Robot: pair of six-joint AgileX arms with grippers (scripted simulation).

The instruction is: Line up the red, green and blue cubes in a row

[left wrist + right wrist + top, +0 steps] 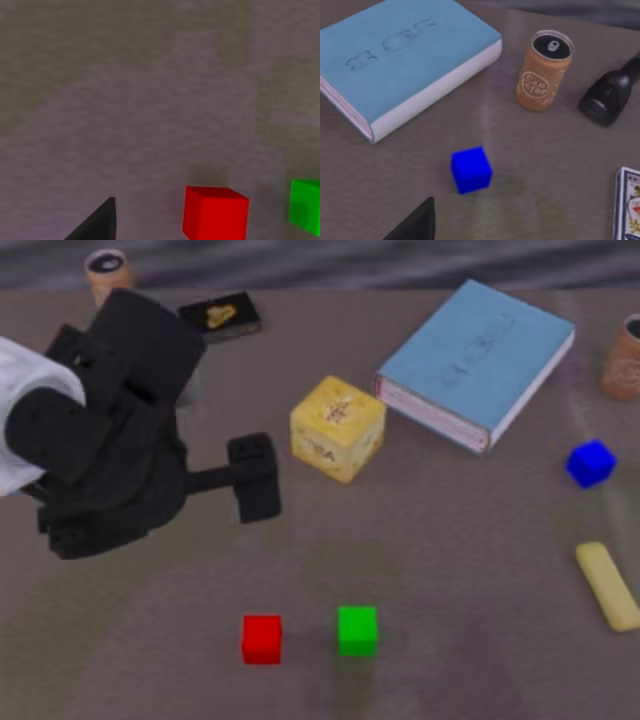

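Observation:
The red cube [261, 638] and the green cube [357, 629] sit side by side near the front of the table, a small gap between them. Both also show in the left wrist view, red cube [215, 212] and green cube [305, 205]. The blue cube [590, 462] lies alone at the far right, and the right wrist view shows the blue cube [471, 169] too. My left gripper [255, 478] hovers behind the red cube, holding nothing. One dark finger [100, 222] shows, with no second against it. The right arm is outside the top view; its finger [420, 222] is still well away from the blue cube.
A large yellow printed box [337, 427] and a light blue book [475, 360] lie at the back centre. Cans stand at the back left [107, 272] and right [625, 358]. There is a black packet [220, 315], a yellow bar [607, 585], a black scanner [610, 95] and a card box [627, 205].

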